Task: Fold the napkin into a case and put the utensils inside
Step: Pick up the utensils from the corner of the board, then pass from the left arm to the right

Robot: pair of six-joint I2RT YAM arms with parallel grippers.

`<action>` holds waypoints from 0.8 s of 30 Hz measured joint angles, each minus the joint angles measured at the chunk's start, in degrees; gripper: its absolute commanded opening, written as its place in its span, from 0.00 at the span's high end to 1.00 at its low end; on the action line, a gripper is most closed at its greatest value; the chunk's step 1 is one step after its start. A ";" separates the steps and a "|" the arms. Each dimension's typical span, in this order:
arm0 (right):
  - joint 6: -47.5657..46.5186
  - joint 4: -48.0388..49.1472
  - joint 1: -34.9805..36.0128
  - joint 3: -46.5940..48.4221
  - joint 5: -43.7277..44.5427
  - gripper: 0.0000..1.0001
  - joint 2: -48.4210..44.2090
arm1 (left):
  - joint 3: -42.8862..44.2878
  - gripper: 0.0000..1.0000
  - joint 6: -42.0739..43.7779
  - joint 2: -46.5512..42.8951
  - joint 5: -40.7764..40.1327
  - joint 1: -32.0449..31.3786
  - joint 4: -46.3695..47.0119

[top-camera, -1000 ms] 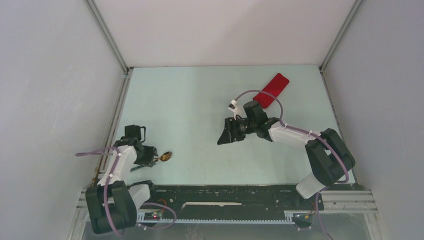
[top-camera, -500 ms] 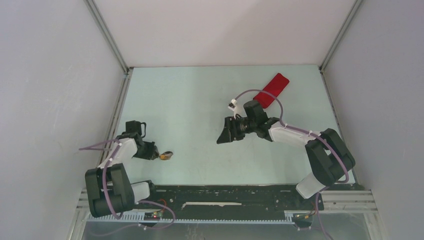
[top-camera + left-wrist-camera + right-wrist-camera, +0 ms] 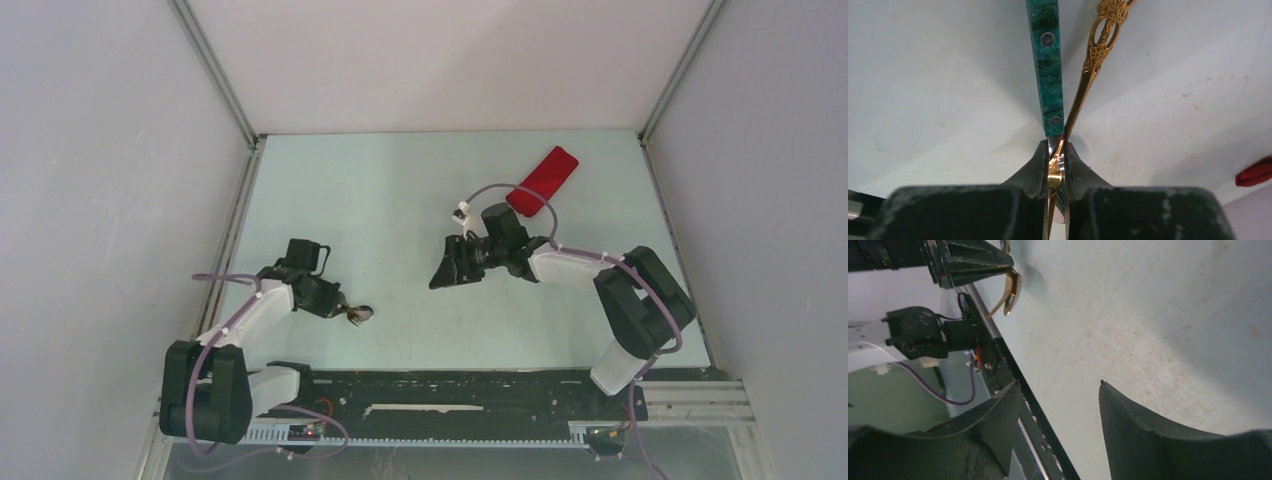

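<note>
Left tool [image 3: 1054, 150] is pinched narrow on both utensils at once: the teal-handled one [image 3: 1048, 65] and the gold ornate-handled one [image 3: 1093, 55], handles crossing just past the fingertips, over the near-left bench [image 3: 380, 200]. Right tool [image 3: 1058, 385] gapes wide mid-bench, holding nothing. Red napkin [image 3: 543, 180] lies folded into a narrow case at far right, well apart from both.

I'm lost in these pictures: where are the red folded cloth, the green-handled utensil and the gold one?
red folded cloth [image 3: 543, 180], top view, middle of its upper face.
green-handled utensil [image 3: 1049, 65], left wrist view, handle between its rivets.
gold utensil [image 3: 1082, 89], left wrist view, thin stem of handle.
</note>
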 measured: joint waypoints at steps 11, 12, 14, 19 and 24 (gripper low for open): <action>19.23 15.39 10.84 0.02 0.72 0.39 8.26 | -2.32 1.00 -9.42 -4.83 4.72 -3.28 4.15; 21.11 16.92 11.96 0.20 1.55 0.39 8.59 | -3.04 1.00 -10.14 -4.83 5.31 -3.28 5.16; 23.61 19.04 13.18 0.94 2.34 0.42 9.88 | -4.28 1.00 -11.06 -4.76 6.49 -3.28 6.54; 29.09 22.86 13.60 3.82 4.61 0.50 16.57 | -5.25 1.00 -12.07 -4.70 7.96 -3.28 8.02; 31.17 22.49 13.73 5.35 6.45 0.53 20.17 | -6.54 1.00 -12.57 -4.90 8.81 -3.28 9.75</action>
